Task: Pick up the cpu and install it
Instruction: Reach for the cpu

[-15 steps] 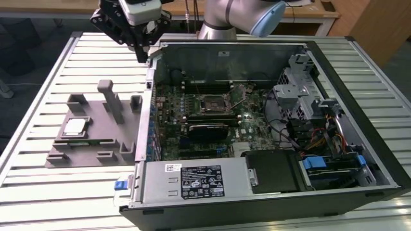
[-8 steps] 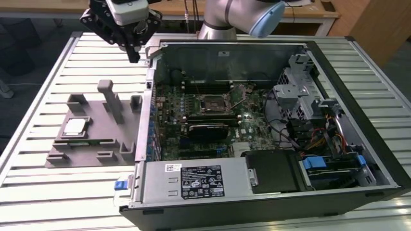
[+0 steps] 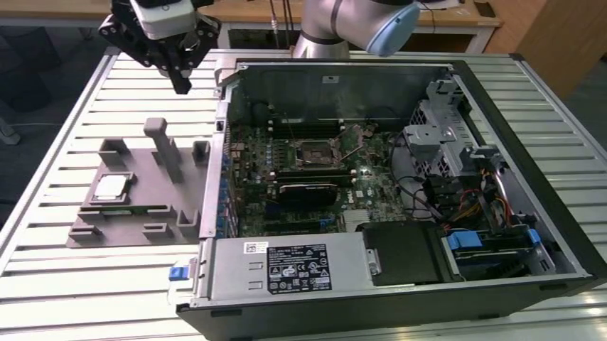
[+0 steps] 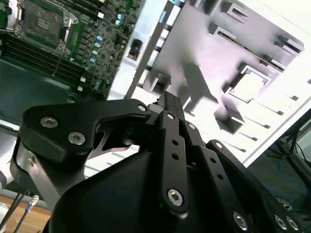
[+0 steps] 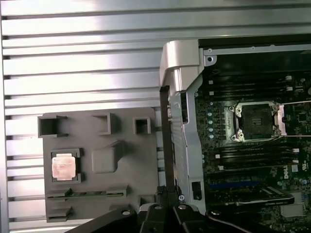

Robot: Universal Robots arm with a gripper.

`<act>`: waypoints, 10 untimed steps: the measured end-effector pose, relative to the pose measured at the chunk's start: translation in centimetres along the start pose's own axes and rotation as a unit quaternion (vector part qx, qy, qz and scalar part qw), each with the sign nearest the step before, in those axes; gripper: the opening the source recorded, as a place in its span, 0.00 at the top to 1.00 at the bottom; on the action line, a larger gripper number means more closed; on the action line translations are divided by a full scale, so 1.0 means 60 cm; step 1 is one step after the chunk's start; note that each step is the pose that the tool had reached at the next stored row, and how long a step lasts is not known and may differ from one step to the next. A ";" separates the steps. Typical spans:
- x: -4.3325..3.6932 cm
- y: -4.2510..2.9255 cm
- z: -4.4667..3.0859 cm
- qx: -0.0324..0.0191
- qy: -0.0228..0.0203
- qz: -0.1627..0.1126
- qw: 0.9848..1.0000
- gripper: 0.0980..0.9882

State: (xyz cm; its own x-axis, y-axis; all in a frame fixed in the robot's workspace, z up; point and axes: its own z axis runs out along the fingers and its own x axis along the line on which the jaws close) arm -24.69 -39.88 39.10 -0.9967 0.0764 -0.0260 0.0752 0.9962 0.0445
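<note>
The cpu [image 3: 111,187], a small square chip with a shiny metal top, lies flat in a recess of the grey holder block [image 3: 152,177] on the exterior view's left. It is also in the first wrist view as the cpu [image 5: 64,166] and in the second wrist view as the cpu [image 4: 250,86]. My gripper [image 3: 180,87] hangs high above the far end of the block, well apart from the chip, shut and holding nothing. Its fingertips [image 5: 164,92] are pressed together. The open black socket [image 3: 313,153] sits on the green motherboard inside the case, and the first wrist view shows that socket [image 5: 255,121] too.
The open computer case [image 3: 531,142] fills the exterior view's right, with its metal side wall [image 5: 182,97] between block and board. A thin green memory stick [image 5: 92,193] stands in a slot of the block. An upright post [image 3: 161,145] rises from the block. Slatted table [image 3: 57,106] lies around.
</note>
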 end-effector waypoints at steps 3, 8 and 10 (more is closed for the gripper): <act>0.013 -0.001 0.007 0.000 0.000 0.000 1.000 0.99; 0.026 -0.003 0.020 0.000 0.000 0.000 1.000 0.99; 0.028 -0.003 0.022 0.000 0.000 0.000 1.000 0.99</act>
State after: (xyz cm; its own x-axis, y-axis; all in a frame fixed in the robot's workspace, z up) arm -26.36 -39.87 37.71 -0.9967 0.0764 -0.0260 0.0752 0.9962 0.0445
